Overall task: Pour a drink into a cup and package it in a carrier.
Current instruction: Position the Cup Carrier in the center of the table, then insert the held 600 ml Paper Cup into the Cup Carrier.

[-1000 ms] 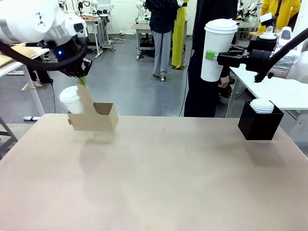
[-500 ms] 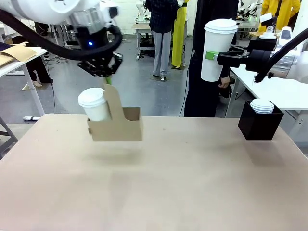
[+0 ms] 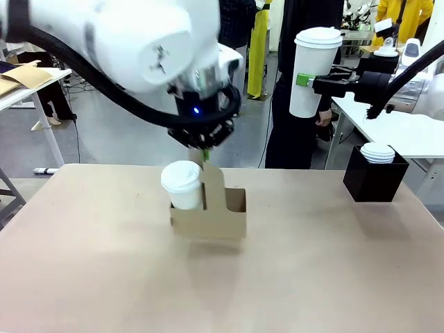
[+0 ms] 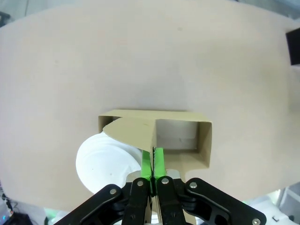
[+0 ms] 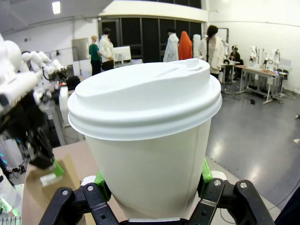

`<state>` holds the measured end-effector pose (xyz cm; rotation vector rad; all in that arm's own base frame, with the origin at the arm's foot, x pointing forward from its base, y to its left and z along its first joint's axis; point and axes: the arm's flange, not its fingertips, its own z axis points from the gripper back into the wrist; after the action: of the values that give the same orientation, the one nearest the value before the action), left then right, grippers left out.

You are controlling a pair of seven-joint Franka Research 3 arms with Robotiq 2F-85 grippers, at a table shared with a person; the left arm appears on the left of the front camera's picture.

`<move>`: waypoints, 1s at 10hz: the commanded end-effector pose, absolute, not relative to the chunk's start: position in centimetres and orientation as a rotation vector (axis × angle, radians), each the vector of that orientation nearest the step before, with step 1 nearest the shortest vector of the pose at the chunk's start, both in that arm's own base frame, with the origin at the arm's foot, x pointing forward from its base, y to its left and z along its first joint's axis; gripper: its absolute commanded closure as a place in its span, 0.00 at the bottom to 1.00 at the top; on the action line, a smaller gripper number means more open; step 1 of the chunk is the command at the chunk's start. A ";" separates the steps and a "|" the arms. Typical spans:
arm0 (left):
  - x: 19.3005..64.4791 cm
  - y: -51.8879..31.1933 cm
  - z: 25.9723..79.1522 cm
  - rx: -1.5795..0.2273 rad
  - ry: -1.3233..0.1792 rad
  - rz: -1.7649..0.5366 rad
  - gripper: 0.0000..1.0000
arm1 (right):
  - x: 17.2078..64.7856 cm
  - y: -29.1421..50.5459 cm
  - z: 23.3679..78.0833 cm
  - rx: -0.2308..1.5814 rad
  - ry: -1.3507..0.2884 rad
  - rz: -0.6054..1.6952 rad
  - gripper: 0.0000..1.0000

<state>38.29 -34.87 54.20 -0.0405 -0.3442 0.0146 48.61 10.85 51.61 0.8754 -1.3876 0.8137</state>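
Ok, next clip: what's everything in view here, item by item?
carrier: one, brown cardboard, over the table's middle, hanging by its handle tab
small cup: one, white with lid, in one carrier slot; other slot empty
tall cup: one, white with lid, held high at the right
black box: one, far right of table
white lids: a stack, in the black box
table: one, tan
person: one, dark clothes, standing beyond the far edge
left hand: shut on the carrier's tab
right hand: shut on the tall cup
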 end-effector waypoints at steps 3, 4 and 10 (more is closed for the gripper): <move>38.3 -39.2 49.7 0.012 -0.359 0.032 0.98 | 48.5 11.0 51.8 0.863 -1.405 0.827 0.20; 38.0 -39.8 49.1 0.020 -0.361 0.025 0.98 | 48.5 11.0 51.8 0.863 -1.405 0.827 0.20; 37.6 -39.5 49.4 0.000 -0.347 -0.001 0.98 | 48.5 11.0 51.8 0.863 -1.405 0.827 0.20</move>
<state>37.85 -39.55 49.69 0.0016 -0.3406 0.0054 48.61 10.84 51.61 0.8752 -1.3876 0.8137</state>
